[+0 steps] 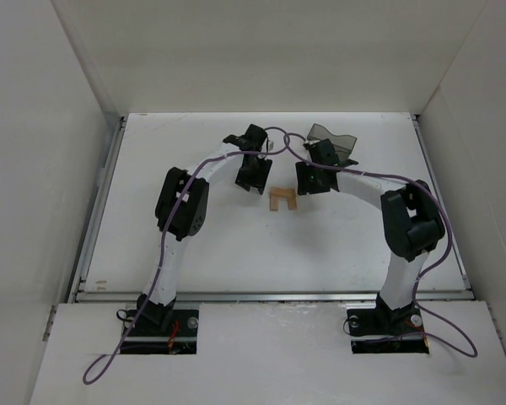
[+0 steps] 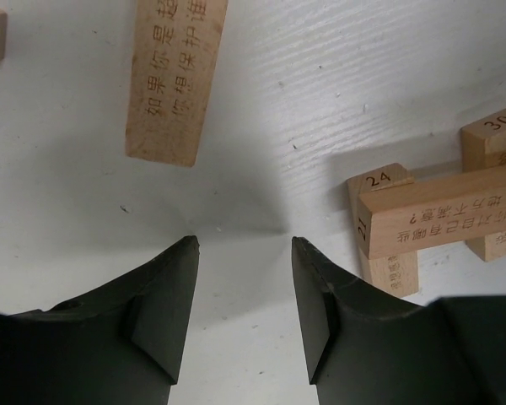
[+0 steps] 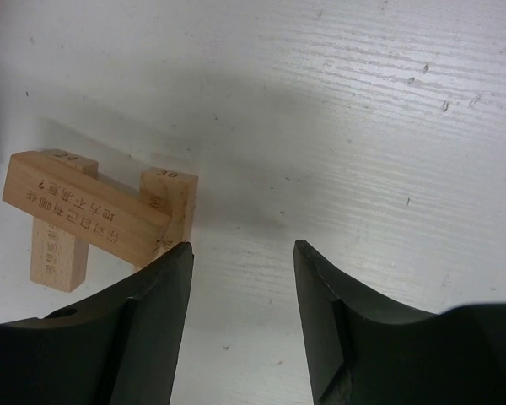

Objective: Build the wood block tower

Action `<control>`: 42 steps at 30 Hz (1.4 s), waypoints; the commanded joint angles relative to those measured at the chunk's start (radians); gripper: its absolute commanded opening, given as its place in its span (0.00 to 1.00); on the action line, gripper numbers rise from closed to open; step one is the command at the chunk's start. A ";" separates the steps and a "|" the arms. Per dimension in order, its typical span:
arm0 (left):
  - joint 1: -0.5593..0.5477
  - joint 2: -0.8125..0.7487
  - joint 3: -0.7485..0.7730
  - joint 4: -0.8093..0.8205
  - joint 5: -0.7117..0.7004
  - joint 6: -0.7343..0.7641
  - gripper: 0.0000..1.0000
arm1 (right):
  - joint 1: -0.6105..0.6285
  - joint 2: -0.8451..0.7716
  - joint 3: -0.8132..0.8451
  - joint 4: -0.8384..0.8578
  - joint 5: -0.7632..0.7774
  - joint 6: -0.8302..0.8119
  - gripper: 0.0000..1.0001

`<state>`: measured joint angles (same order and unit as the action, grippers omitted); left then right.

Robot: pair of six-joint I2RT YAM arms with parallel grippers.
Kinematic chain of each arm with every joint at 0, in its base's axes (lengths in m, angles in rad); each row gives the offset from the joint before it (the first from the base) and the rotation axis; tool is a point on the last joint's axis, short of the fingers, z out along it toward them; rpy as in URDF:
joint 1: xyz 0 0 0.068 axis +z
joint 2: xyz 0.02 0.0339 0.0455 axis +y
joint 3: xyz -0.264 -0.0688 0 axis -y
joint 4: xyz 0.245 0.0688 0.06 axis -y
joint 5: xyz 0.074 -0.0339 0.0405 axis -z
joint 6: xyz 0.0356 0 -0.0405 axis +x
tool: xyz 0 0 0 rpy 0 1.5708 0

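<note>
Left wrist: loose block (image 2: 173, 80) cut off at top; tower (image 2: 438, 218) cropped right.

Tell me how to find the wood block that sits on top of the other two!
Find the white table, then the dark grey bin at its far side. Nearer than the bin, in the table's middle, stands a tiny tower of wood blocks. The top block is the only one lying across two others, like a bridge.
</note>
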<state>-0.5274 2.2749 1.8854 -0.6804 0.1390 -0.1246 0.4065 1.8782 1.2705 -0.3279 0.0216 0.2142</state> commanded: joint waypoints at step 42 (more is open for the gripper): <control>-0.036 0.052 0.006 -0.024 0.054 -0.061 0.45 | -0.003 0.039 0.000 0.007 0.005 0.103 0.56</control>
<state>-0.5564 2.3035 1.9137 -0.6590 0.1612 -0.1841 0.4065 1.9507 1.3033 -0.3237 0.0265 0.2951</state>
